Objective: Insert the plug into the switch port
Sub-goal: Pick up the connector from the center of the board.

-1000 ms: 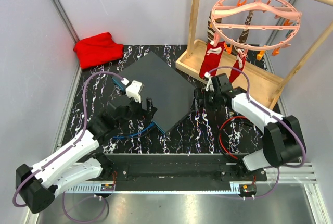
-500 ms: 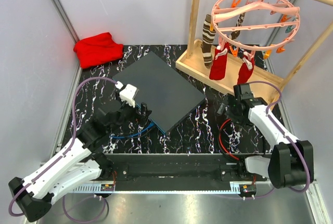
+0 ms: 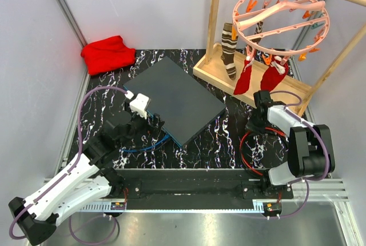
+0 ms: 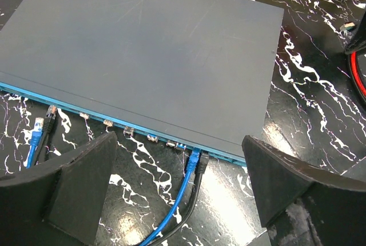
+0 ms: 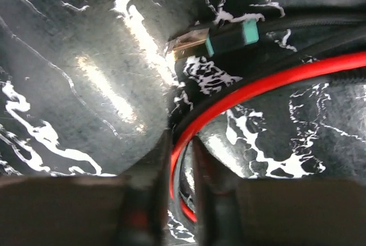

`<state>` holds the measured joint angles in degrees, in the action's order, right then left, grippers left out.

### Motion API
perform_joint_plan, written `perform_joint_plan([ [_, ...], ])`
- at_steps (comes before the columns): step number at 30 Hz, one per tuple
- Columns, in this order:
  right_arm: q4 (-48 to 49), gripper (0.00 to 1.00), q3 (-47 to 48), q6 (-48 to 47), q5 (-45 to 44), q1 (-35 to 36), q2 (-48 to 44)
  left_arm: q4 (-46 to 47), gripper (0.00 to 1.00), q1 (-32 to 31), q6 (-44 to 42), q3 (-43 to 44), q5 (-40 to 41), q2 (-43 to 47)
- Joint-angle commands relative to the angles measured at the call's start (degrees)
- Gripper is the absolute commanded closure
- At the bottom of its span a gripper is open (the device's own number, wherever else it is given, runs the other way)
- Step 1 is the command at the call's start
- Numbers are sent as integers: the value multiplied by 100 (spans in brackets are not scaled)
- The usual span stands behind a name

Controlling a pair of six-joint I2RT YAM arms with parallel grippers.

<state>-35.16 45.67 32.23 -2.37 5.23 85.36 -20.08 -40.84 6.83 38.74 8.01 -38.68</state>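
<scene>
The plug (image 5: 214, 41) lies on the table (image 5: 86, 86), apart from the switch (image 4: 143, 46); likely light and rigid with a fragile clip, best taken by its boot; right hand (image 5: 178, 160) pinches the limp red cable (image 5: 274, 83); left hand (image 4: 180, 166) gapes empty

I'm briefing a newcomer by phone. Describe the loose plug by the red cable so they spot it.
From the dark grey switch, go right to the red cable looping on the table. Beside it lies the plug: its green-banded black boot behind a clear tip sets it apart from the blue and black plugs at the switch.
</scene>
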Motion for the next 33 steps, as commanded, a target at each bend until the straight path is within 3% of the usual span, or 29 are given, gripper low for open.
perform_joint_plan([
  [1,-17,87,354,-278,385,4,-387,206,5,41,-103,-25,166,88],
  [3,-210,99,477,-427,527,82,-581,223,5,59,-85,-25,140,62],
  [4,-289,100,643,-463,579,153,-739,232,5,85,-85,-25,131,53],
  [10,-1107,100,1505,-551,326,1277,-1205,267,5,111,-77,-25,95,-8],
  [15,-1292,100,1384,-472,553,1646,-1451,381,5,129,-24,-77,17,0],
  [20,-625,100,1260,-656,1309,2578,-1883,724,5,138,431,-227,-177,53],
  [26,263,100,1322,-1217,1152,4017,-1664,1111,1,146,1792,-51,182,-87],
  [33,1589,100,1120,-1772,950,4864,-1312,1067,1,182,2682,467,254,-798],
])
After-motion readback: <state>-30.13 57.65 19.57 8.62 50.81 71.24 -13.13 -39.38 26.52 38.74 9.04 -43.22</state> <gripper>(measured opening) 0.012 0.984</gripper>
